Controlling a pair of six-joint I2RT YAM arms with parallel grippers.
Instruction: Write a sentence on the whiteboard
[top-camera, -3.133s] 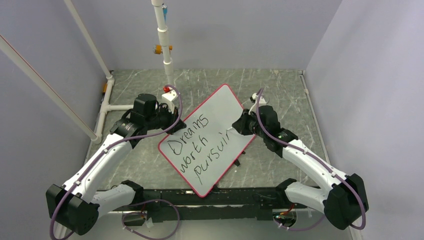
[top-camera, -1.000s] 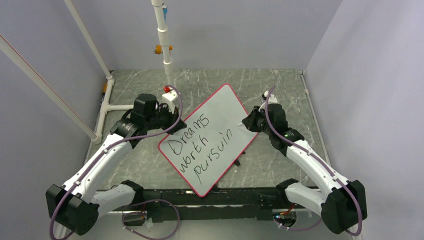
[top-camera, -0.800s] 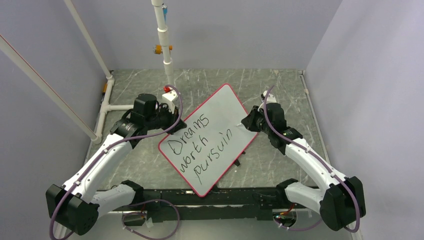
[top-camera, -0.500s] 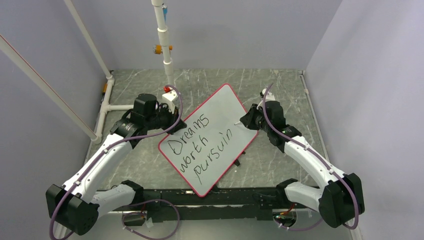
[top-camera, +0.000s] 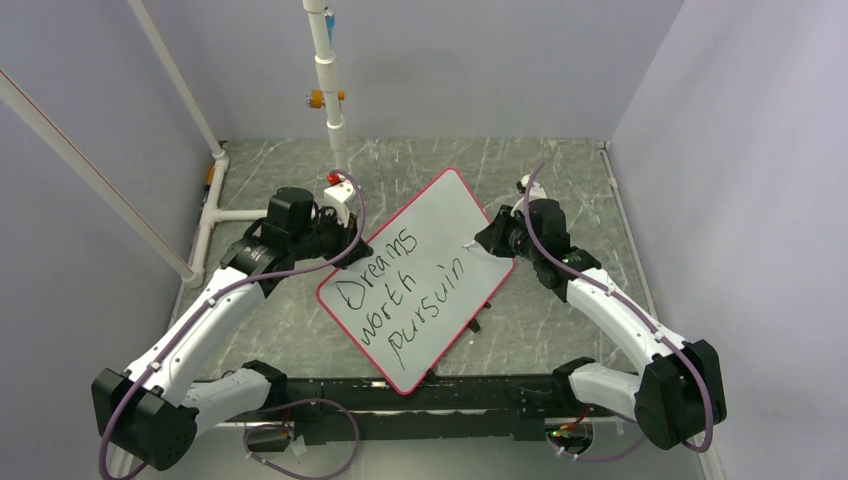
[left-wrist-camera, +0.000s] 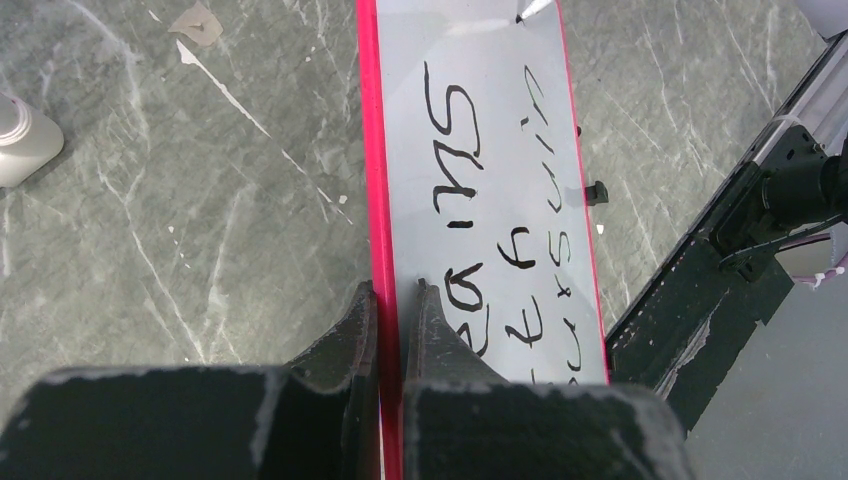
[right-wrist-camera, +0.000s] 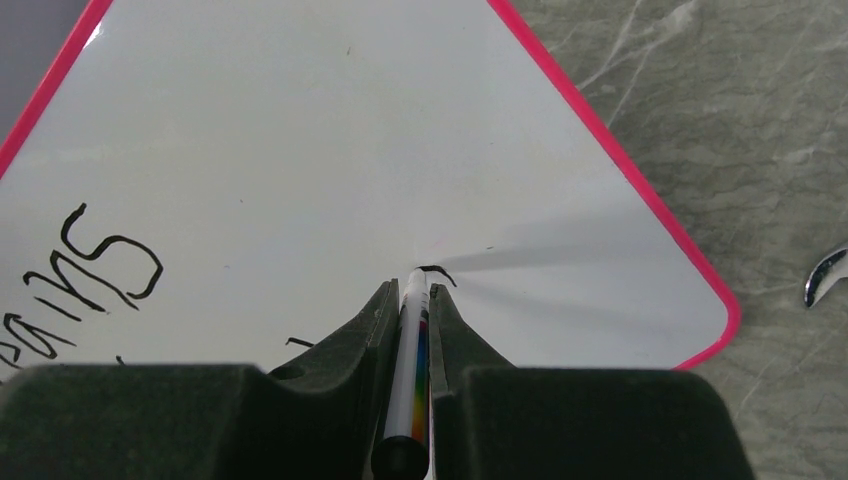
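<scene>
Since earlier, right gripper (right-wrist-camera: 410, 289) has shifted farther up the board (top-camera: 440, 215), which lies askew on the table (top-camera: 560, 180). Its red rim (left-wrist-camera: 368, 150) is pinched tight by left gripper (left-wrist-camera: 391, 296); right gripper clamps a marker (right-wrist-camera: 407, 350), tip touching beyond the sentence's (top-camera: 392, 315) "pursuin".

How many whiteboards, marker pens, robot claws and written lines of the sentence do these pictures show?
whiteboard: 1
marker pen: 1
claws: 2, the left claw and the right claw
lines of the sentence: 3
Total: 7
</scene>
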